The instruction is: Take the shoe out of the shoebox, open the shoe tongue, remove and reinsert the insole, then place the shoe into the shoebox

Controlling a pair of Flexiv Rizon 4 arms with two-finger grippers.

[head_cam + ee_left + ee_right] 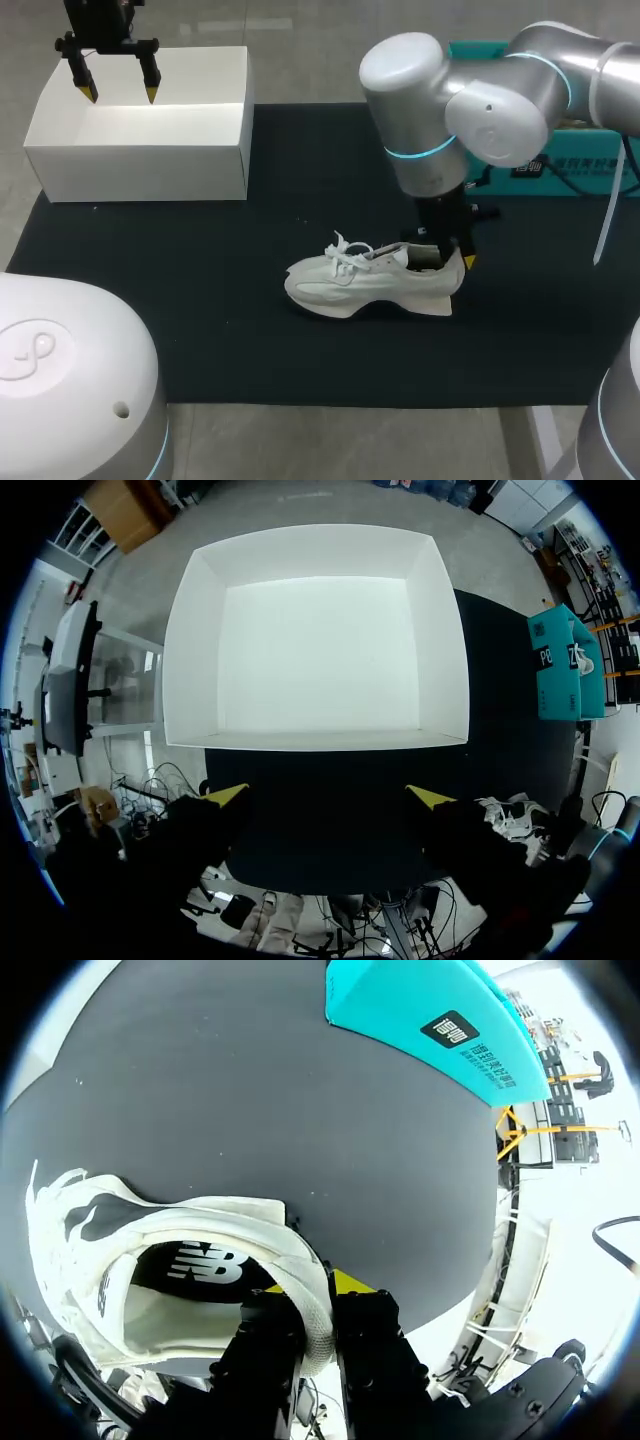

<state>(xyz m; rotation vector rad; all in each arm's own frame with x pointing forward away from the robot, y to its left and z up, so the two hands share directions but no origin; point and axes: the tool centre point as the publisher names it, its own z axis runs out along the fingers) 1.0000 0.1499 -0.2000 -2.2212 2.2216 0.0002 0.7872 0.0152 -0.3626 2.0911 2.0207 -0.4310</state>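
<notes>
White shoe out of the box, standing on its sole on the black mat, about mid-table. Toe points toward the left arm's side, heel toward the right arm's. Laces loose and bunched over the tongue. In the right wrist view the shoe mouth is open, with a dark insole lying inside.

Right gripper comes straight down on the heel. Seen from its wrist, the right gripper has one finger inside the shoe and one outside, with the heel collar pinched between them: jaws clamped on the shoe. One yellow tip shows just outside the heel wall.

White shoebox sits at the far left corner of the mat, well apart from the shoe, lid off, nothing inside; from the left wrist the shoebox interior is bare white.

Left gripper hangs over the shoebox, jaws wide apart, holding nothing. In its own view the left gripper has its tips over the mat just beside the box's near wall.

Teal box at the far right edge of the mat, behind the right arm; also seen from the right wrist, ahead of the gripper.
</notes>
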